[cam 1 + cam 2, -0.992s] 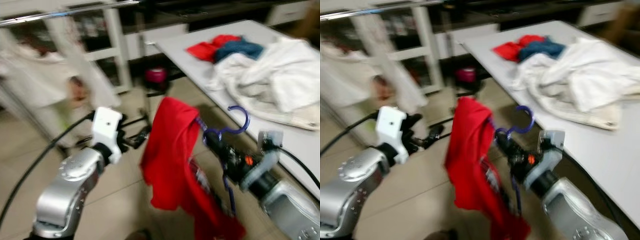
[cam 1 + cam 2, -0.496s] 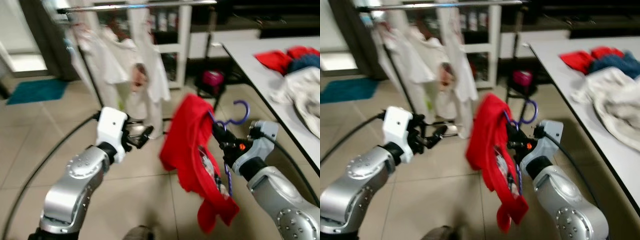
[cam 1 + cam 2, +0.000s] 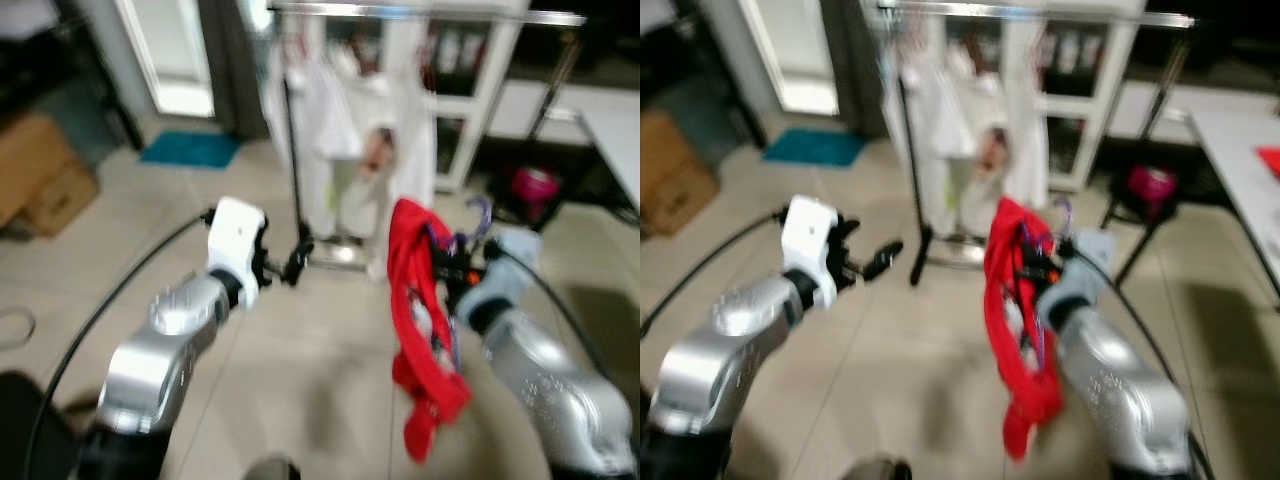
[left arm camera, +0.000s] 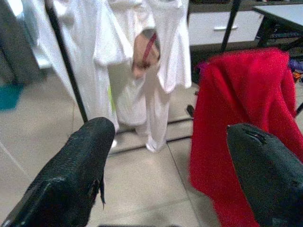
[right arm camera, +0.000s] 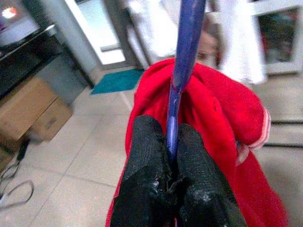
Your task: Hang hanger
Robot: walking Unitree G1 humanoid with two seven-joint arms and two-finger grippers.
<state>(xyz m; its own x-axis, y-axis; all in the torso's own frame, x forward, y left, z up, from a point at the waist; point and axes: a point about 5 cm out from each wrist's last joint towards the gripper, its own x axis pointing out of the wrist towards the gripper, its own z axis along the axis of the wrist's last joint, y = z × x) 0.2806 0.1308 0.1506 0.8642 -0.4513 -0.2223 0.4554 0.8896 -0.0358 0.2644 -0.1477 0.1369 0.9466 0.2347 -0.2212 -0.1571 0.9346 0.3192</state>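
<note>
Hanger [image 5: 182, 71], purple, plastic, carrying one red garment [image 3: 415, 320] draped over it. Held by the right hand [image 5: 171, 156], whose two black fingers are pressed tight on the hanger's shaft; hook end [image 3: 478, 215] points up, toward the rail.

Location: at about 3 o'clock in the head views, in front of the robot, above tiled floor [image 3: 300, 350]; near the rack but not yet at it.

Left hand [image 4: 168, 161]: fingers spread wide, holding nothing, raised at about 9 o'clock and aimed toward the rack.

Clothes rack: metal rail [image 3: 430, 12] at 12 o'clock, on a dark upright pole [image 3: 292, 150]. White garments [image 4: 142, 61] already hang from it.

Step in hand, as judged: carrying the loaded hanger to the rack. Hanging not yet done. Next move likely calls for closing the remaining gap, lifting the hook above the rail, and lowering it onto a free stretch beside the white garments.

Containers: cardboard boxes [image 3: 40, 175] at 9 o'clock; contents cannot be told. Head views blurred.
</note>
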